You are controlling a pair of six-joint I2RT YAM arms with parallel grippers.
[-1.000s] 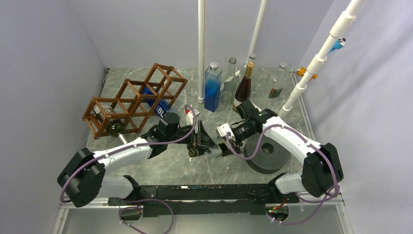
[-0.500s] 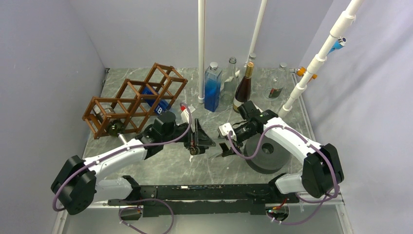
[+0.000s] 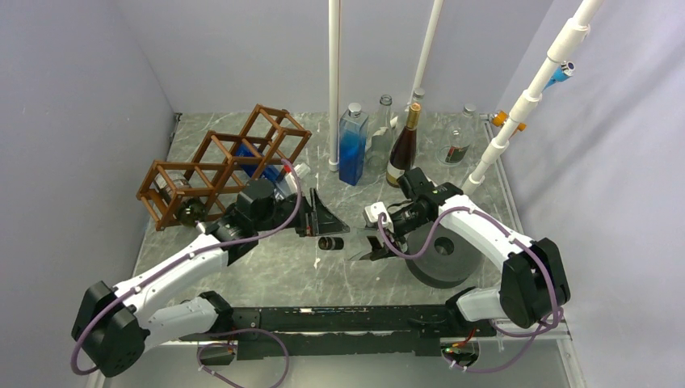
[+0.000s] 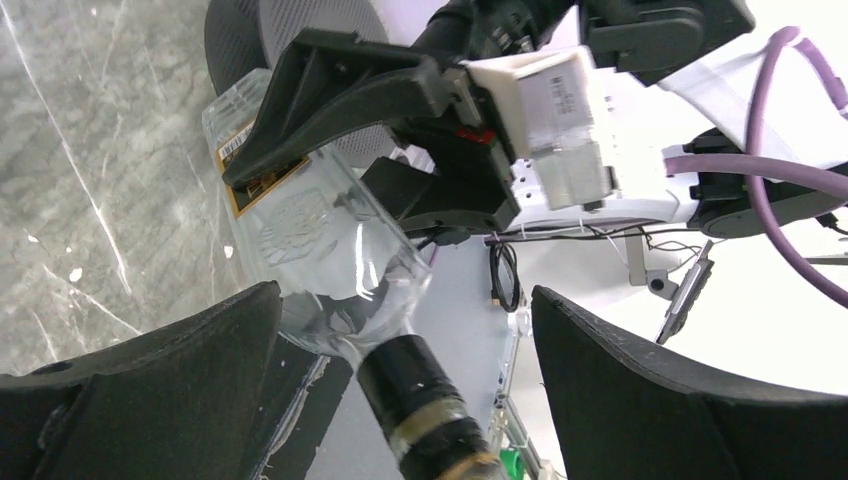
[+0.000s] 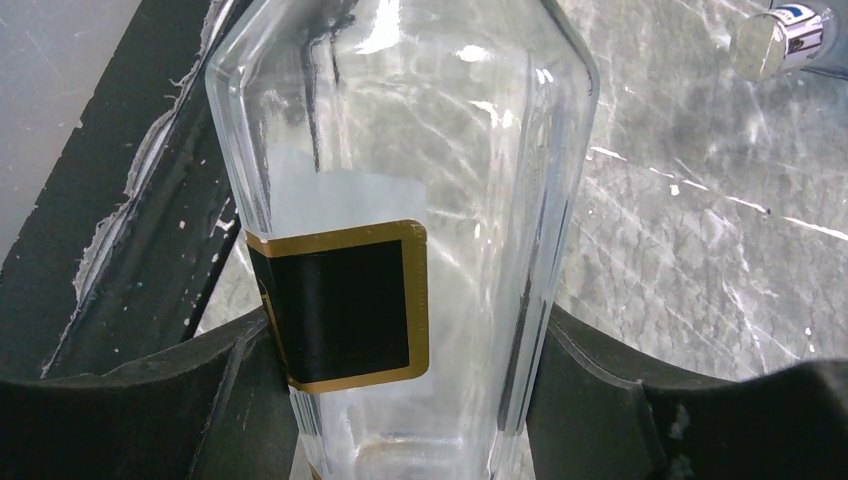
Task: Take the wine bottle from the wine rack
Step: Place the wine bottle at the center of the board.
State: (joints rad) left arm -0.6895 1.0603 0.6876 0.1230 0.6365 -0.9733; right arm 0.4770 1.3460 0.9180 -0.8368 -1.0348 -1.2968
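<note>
The brown wooden wine rack made of thin sticks [image 3: 212,162] stands on the grey marble table [image 3: 283,271]. The clear glass wine bottle with a dark cap and a black and gold label [image 4: 325,245] is not in the wine rack. It is up in the air, off to the right of the rack and a bit nearer to the arms, and it does not touch the rack. It lies on its side, with its cap end pointing back towards the rack.

The right gripper [image 5: 400,335] pinches the wide body of this bottle, one finger on each side, right by the label. It is on the far side of the bottle from the rack.

The left gripper [image 4: 405,295] is between the rack and the bottle. Its two fingers are spread as wide as they go. The bottle's neck and shoulder are out of the gap between them, and the fingers do not touch the glass.

A blue bottle [image 3: 257,168] lies inside a middle cell of the rack. Another bottle [image 3: 191,212] lies in a cell at the rack's left end.

To the right of the rack, near the back wall, stand a square blue glass bottle [image 3: 353,147] and a dark wine bottle with a gold top [image 3: 402,149].
</note>
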